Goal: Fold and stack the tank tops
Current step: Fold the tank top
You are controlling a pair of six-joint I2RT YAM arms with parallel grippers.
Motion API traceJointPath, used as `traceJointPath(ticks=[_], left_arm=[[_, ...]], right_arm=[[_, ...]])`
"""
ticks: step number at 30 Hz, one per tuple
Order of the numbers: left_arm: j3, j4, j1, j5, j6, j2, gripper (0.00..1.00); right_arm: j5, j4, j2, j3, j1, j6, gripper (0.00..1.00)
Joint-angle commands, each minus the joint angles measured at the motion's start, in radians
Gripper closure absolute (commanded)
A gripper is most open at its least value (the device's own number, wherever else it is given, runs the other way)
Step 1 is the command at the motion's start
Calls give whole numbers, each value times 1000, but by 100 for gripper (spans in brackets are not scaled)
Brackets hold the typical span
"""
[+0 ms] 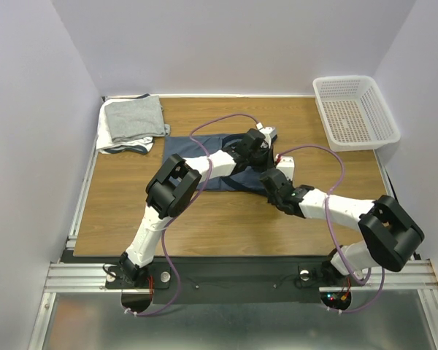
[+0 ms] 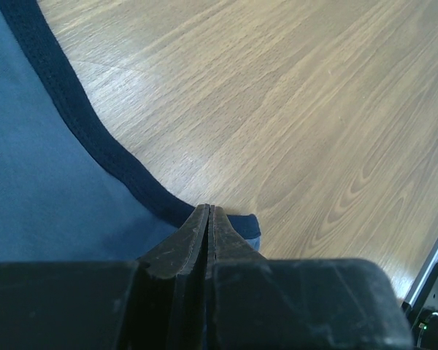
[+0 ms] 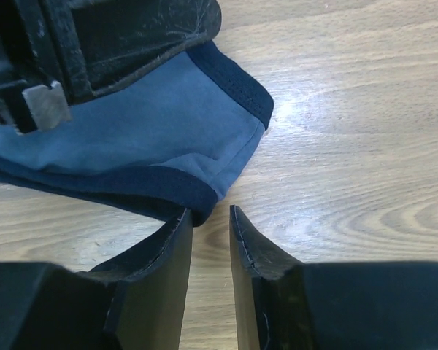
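Right gripper (image 3: 209,210), at the slate-blue tank top's (image 1: 186,148) near corner: jaws narrowly parted, nothing between them, judged poised to pinch it. Left gripper (image 2: 208,210), just beyond: jaws clamped on its navy hem, presumably for folding. The garment lay mid-table (image 1: 131,211), a wooden surface. Folded grey tops (image 1: 131,120) lay beyond-left of it and a basket (image 1: 343,79) beyond-right, with plain walls around.

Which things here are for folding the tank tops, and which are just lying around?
For the job:
- blue tank top, spread out in the middle
- folded pile of grey and white tank tops, far left corner

Just lying about:
- white basket, far right corner, nothing in it
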Motion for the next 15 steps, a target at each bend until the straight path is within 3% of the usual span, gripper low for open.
traceJointPath(ticks=[1,6,7,8,15], left_arm=[[-15,33,1,24,22,-74,88],[-22,36,1,24,25,-79,88],[-22,36,1,27,27,-79,88],[-25,39,1,29,28,-79,88],[-52,53,2,33,41,-87,93]], right_arm=[[37,42,11,54,8,10,67],[37,53,29,62,8,6,68],[39,53,31,63,8,6,70],[39,55,34,68,8,6,78],[71,27,8,105,8,-4,91]])
